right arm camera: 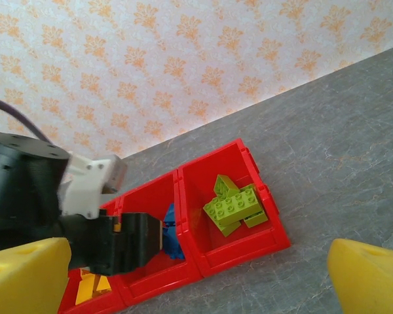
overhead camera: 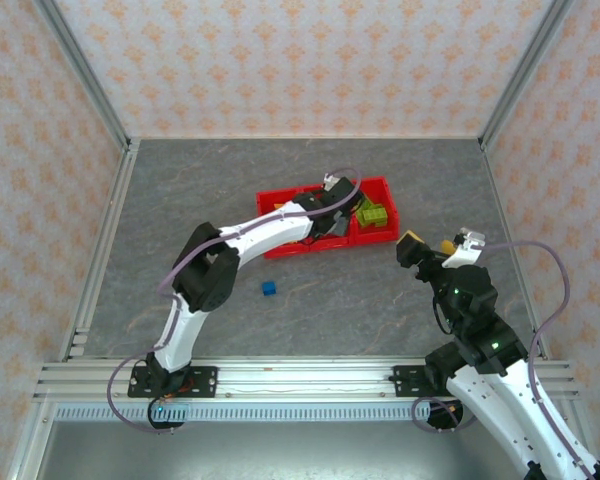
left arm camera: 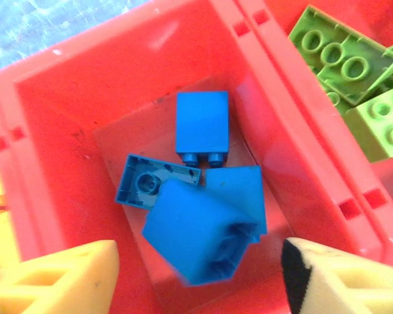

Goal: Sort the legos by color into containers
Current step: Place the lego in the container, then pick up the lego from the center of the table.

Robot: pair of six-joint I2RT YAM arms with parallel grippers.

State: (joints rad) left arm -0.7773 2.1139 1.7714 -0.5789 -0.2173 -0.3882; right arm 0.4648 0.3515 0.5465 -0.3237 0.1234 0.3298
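The red containers (overhead camera: 288,250) sit in a row on the grey worktop (overhead camera: 380,300), and the left end effector (left arm camera: 198,261) hangs directly over the middle compartment (left arm camera: 52,131). Its yellow pads (left arm camera: 65,278) stand apart, neither one touching a brick. The left wrist view looks straight down into that compartment and counts four blue legos (left arm camera: 202,124): one on its side against the far wall, one upturned with its hollow underside showing, one beneath, and a blurred one nearest the pads.

In the right-hand compartment (right arm camera: 245,254) lies a heap of lime green legos (right arm camera: 234,206). There are three, perhaps four, as they overlap too much to be sure. The right wrist view also catches slivers of yellow legos (right arm camera: 92,284) in the left-hand compartment, partly behind the left arm, so their number cannot be told.

The overhead view adds a single blue lego (overhead camera: 269,288) loose on the worktop, on the near side of the containers, towards their left end. The right end effector (overhead camera: 428,243) hovers just off the containers' right end, jaws spread wide and holding nothing.
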